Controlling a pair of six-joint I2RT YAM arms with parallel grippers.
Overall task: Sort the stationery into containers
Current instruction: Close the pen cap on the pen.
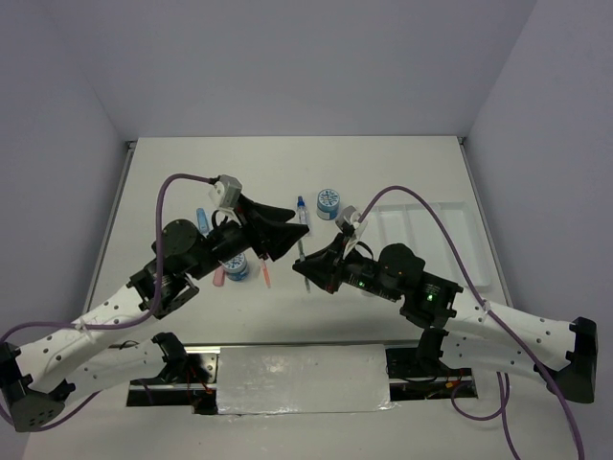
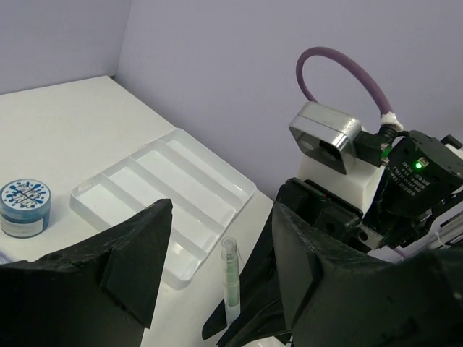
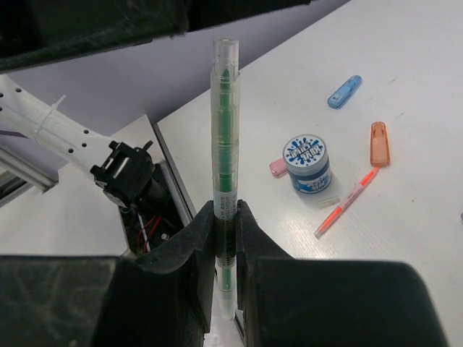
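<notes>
Robotics lab test cell. Tells: white table boxed in by plain lavender walls, left arm and right arm bolted at its near edge, purple cable to a wrist camera, green status LED, exposed red wiring, zip tie on a white link.

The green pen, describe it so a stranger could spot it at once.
On the white table, find the right gripper near the middle. The green pen is clamped in it, a clear barrel with a green core. Unlike it, the orange pen lies flat.
</notes>
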